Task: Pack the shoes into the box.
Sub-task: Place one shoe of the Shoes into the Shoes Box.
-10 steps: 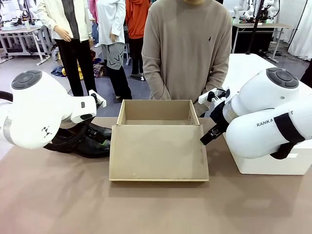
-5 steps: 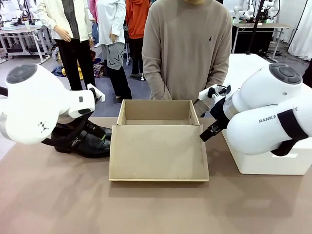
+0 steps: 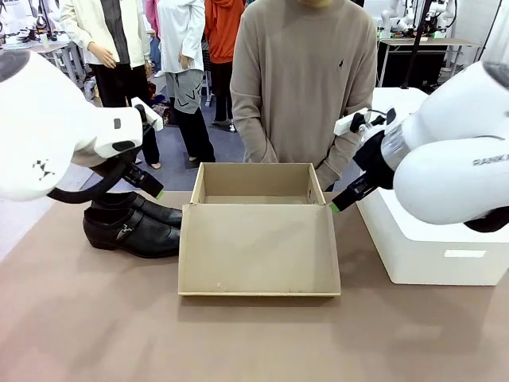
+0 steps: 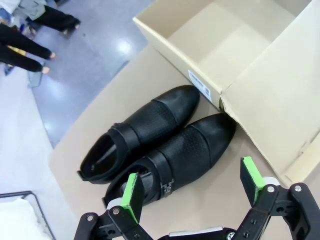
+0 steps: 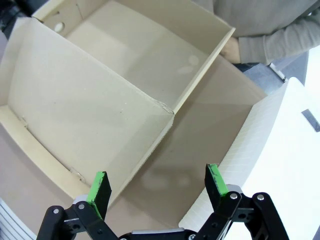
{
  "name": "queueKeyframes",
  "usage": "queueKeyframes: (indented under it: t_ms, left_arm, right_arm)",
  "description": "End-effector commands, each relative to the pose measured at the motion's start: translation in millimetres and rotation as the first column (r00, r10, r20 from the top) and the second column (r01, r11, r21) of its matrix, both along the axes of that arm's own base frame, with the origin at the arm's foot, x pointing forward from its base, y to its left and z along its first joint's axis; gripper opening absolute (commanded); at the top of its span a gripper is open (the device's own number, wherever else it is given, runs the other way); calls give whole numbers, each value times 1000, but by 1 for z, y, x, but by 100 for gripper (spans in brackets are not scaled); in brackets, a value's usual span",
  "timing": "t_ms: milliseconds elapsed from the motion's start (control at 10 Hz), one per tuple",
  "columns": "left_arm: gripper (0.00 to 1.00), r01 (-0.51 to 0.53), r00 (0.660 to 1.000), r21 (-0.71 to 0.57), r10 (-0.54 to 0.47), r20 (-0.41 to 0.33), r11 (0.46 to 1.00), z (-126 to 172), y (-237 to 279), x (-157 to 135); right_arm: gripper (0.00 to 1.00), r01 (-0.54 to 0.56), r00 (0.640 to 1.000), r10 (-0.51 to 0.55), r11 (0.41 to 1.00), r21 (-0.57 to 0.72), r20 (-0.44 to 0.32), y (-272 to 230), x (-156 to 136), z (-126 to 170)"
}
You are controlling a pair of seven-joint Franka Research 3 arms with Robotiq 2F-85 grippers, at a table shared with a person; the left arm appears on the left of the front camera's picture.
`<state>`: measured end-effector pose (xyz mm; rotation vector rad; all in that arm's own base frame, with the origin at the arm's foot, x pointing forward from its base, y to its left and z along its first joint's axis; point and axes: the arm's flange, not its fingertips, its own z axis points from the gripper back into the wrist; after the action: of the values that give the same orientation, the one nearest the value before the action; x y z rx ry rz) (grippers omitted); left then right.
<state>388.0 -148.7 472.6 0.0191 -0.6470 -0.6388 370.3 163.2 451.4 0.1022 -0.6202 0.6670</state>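
The 2 black dress shoes [image 3: 131,227] lie together on the counter [image 3: 95,318], toes just beside the open tan shoebox [image 3: 258,255] (its white label [image 4: 204,85] faces them). The left gripper [image 4: 192,187] hovers above them, jaws spread; the right gripper [image 5: 156,184], jaws spread, hangs by the shoebox's right side.

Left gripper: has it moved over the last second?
Yes. In the front view the left gripper has risen away from the shoes, which now lie uncovered left of the unmoved box.
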Motion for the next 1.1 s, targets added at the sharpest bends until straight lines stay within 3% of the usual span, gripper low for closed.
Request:
queueKeyframes:
  t_ms: [0, 100, 300, 600, 900, 1000]
  left_arm:
    - [100, 31, 1000, 33, -31, 3, 999, 13, 2, -4]
    - [100, 61, 998, 22, -61, 14, 998, 20, 7, -7]
    - [100, 222, 974, -52, -219, 58, 974, 38, 22, -15]
    - [100, 454, 889, -100, -443, 110, 885, 64, 50, -22]
    - [100, 543, 839, -184, -527, 134, 819, 82, 74, -27]
    - [100, 548, 836, -205, -530, 141, 811, 82, 79, -28]
  right_arm:
    - [100, -63, 998, 63, 998, 9, 13, -15, -6, 17]
    - [100, -96, 995, 96, 995, 30, 18, -19, -11, 22]
    - [100, -176, 983, 170, 979, 101, 68, -41, -21, 39]
    - [100, -292, 954, 271, 937, 190, 129, -73, -35, 60]
    - [100, -368, 926, 328, 895, 253, 188, -100, -43, 71]
    - [100, -380, 921, 334, 884, 272, 200, -106, -44, 73]
